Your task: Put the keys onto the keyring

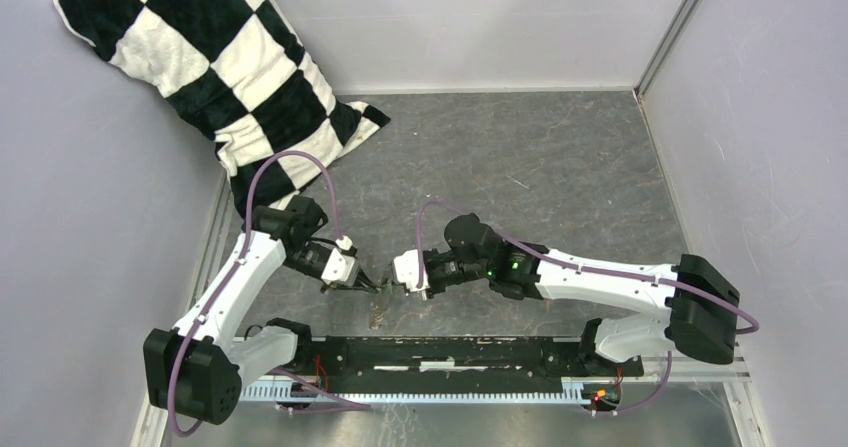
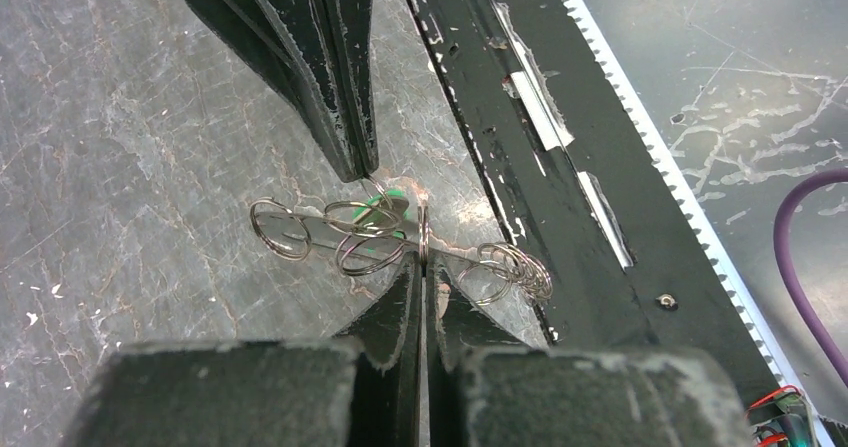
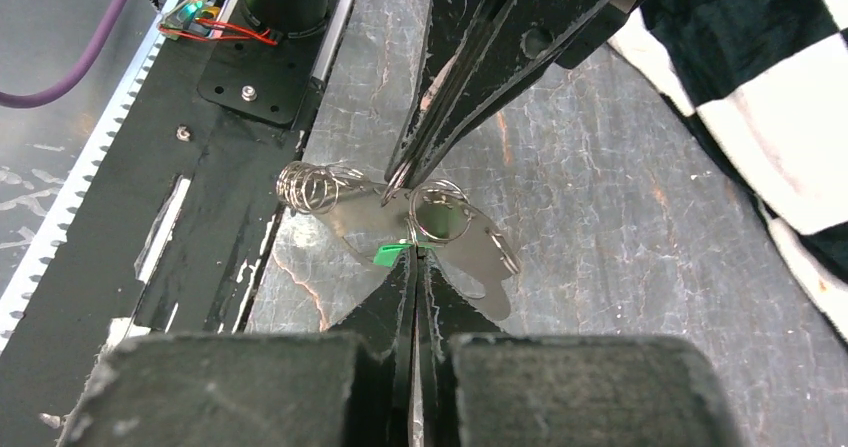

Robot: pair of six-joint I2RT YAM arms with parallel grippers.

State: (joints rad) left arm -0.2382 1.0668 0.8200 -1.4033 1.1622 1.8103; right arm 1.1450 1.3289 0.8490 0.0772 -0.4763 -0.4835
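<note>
Silvery steel makes up nearly all of the small tangle hanging between the two arms, well above the grey table [image 1: 560, 167] and close in front of the black base rail [image 1: 480, 352]. The left gripper [image 2: 422, 262] is clenched on a thin ring seen edge-on, which I take to be the keyring [image 2: 424, 225]. The right gripper [image 3: 413, 257] is likewise pinched tight, its tips at the green tag of the key [image 3: 392, 255], apparently gripping it. The two sets of fingers point at each other tip to tip, almost touching, so neither arm is the nearer; each has a hold on the bundle. Its long axis runs crosswise to that line, from loose small rings [image 2: 282, 229] on one side to a tight coil of rings [image 2: 512, 272] on the other. The key lies just beside the held ring, on the right gripper's side. Threading would likely turn on bringing its hole to the ring's split, which is too small to make out. No container is in view.
</note>
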